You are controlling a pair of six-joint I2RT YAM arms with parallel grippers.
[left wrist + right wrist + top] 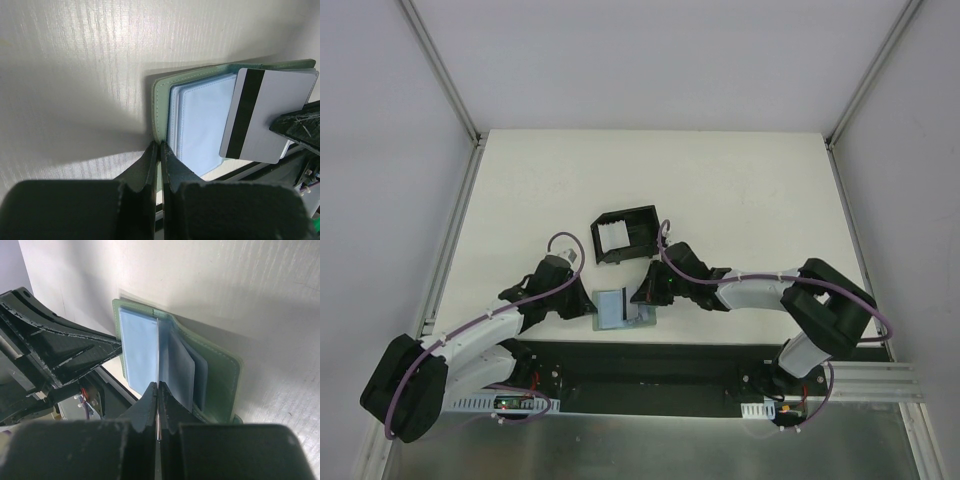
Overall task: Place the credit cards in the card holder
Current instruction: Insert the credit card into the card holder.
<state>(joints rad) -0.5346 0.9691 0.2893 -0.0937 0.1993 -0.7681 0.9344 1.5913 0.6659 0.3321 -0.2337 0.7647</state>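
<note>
Left pincer [160, 146] was clamped on the left edge of the open grey-green case [160, 100], seemingly pinning it to the bench [75, 75] so the striped credit card [267, 115], gripped edge-on by the right pincer [158, 388], could go in. Black box [628, 211] stood just beyond the case. Its pale contents were too small to identify, and the blue card was indistinguishable from the sleeves [200, 125].
</note>
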